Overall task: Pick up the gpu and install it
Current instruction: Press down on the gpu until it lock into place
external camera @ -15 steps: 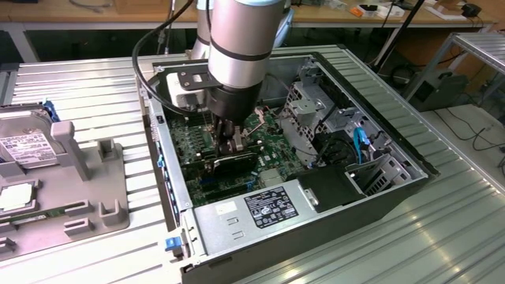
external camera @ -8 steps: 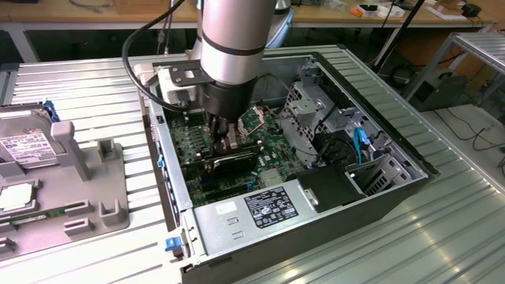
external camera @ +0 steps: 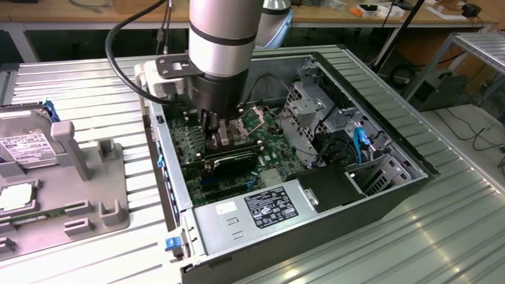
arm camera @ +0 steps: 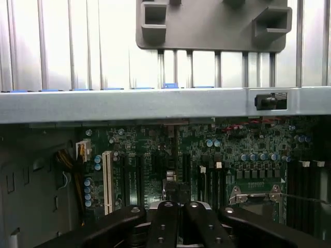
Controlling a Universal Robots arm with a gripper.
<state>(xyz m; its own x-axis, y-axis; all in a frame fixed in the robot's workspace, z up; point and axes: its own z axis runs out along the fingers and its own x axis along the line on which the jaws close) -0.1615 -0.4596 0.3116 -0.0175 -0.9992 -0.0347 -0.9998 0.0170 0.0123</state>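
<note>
One shut tool (external camera: 219, 137) presses the gpu (external camera: 230, 158) into the motherboard (external camera: 268, 148).

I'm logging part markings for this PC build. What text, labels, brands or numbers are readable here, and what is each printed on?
No text can be read as words or numbers.
Power supply label: black, with white print and certification marks, too small to read.
White sticker beside it: blank or too small to tell.
Hard drive label: white, with lines of print, too blurred to read.
Motherboard: component markings too small to read.

Open computer case (external camera: 379, 118) beside grey fixture tray (external camera: 103, 207), hard drive (external camera: 23, 139)
</note>
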